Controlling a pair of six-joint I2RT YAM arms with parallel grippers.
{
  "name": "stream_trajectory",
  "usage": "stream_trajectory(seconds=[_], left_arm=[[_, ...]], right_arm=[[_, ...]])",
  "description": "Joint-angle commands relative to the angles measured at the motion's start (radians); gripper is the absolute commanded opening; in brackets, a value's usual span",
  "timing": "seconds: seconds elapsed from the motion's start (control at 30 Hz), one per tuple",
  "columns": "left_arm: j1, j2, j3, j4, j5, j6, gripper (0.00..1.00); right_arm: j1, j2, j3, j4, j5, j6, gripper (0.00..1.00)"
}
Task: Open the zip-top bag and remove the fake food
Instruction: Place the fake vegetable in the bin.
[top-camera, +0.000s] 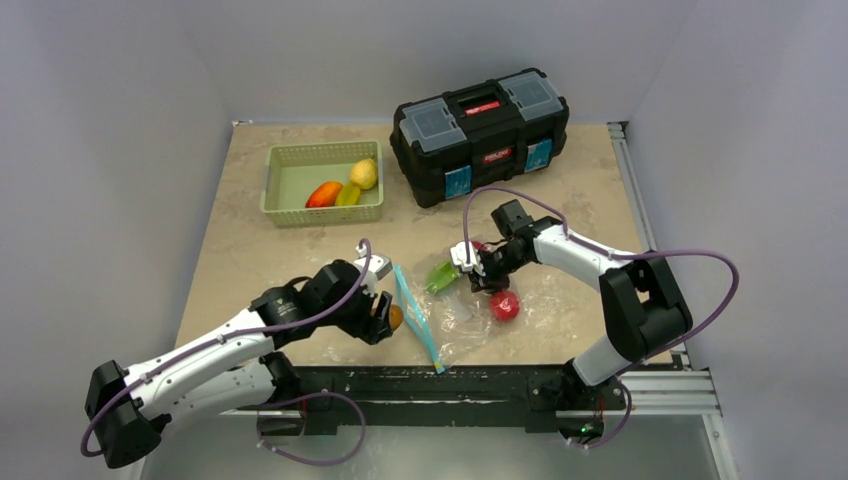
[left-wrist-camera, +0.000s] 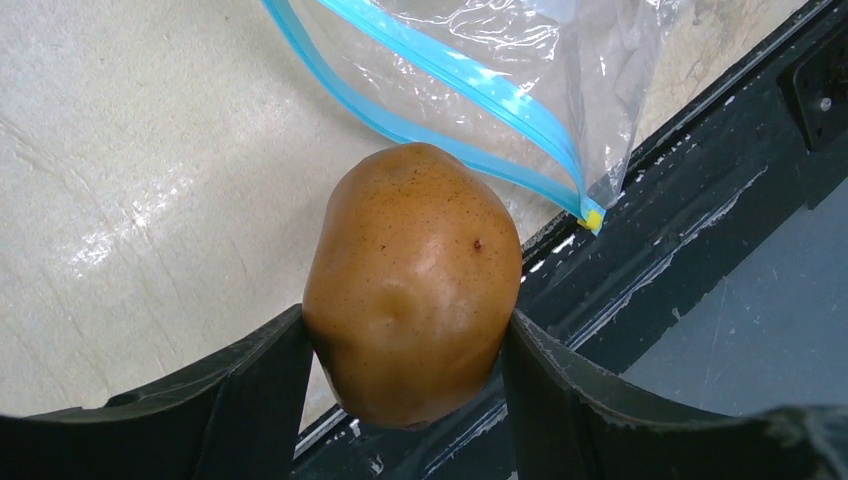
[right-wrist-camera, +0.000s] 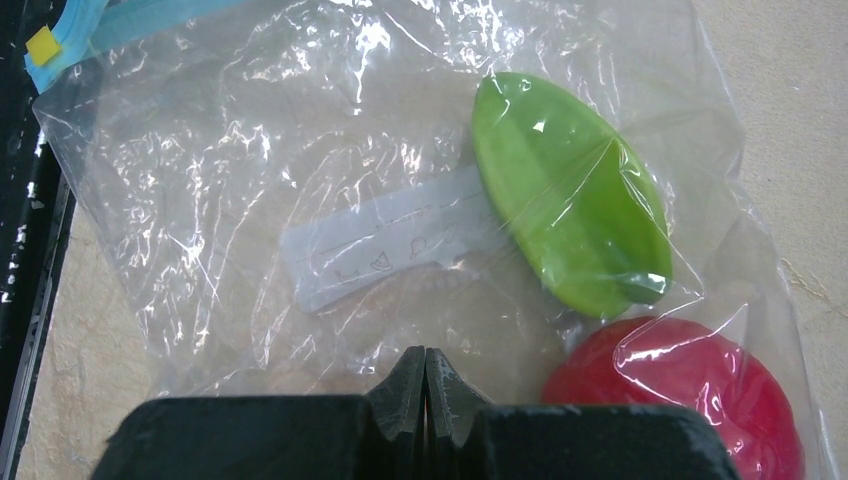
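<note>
Starting with the overhead view, the clear crinkly plastic zip-top bag (top-camera: 470, 315) is seen on the beige surface (top-camera: 260, 260) near its front edge, between the two arms. Its teal-blue zip strip (top-camera: 413, 318) is turned toward the left arm. Three glossy plastic fruits (top-camera: 347, 193) are found in the green slotted basket (top-camera: 290, 212), beside the black toolbox (top-camera: 480, 130). A brown plastic potato (top-camera: 396, 317) is held by the left end effector (top-camera: 388, 318) just outside the strip. A green leaf-shaped piece (top-camera: 440, 275) and two red pieces are enclosed in the bag. Opening is judged done; removal of these three is judged outstanding.

In the left wrist view, the end effector is shown part-way open, its two fingers (left-wrist-camera: 275, 370) clamped on the flanks of the potato. The two halves of the zip strip are seen parted just beyond it, joined only at the yellow end stop (left-wrist-camera: 594, 215).

In the right wrist view, the right end effector (right-wrist-camera: 425, 365) is shown fully closed, tips meeting. The bag film runs up to the tips, and a pinch of it is judged to be gripped. The green and red pieces lie just beside each other under the film, near a white label (right-wrist-camera: 390, 245).
</note>
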Motion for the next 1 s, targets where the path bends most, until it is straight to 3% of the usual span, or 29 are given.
stream_trajectory(seconds=[0.0,0.97], left_arm=[[0.008,-0.027,0.07,-0.075,-0.006,-0.013,0.0],[0.048,-0.12,0.212,-0.322,-0.083,-0.001,0.0]], right_arm=[[-0.006,-0.041,0.018,-0.015,-0.034,-0.009,0.0],[-0.01,-0.044,0.018,-0.017,-0.035,-0.012,0.0]])
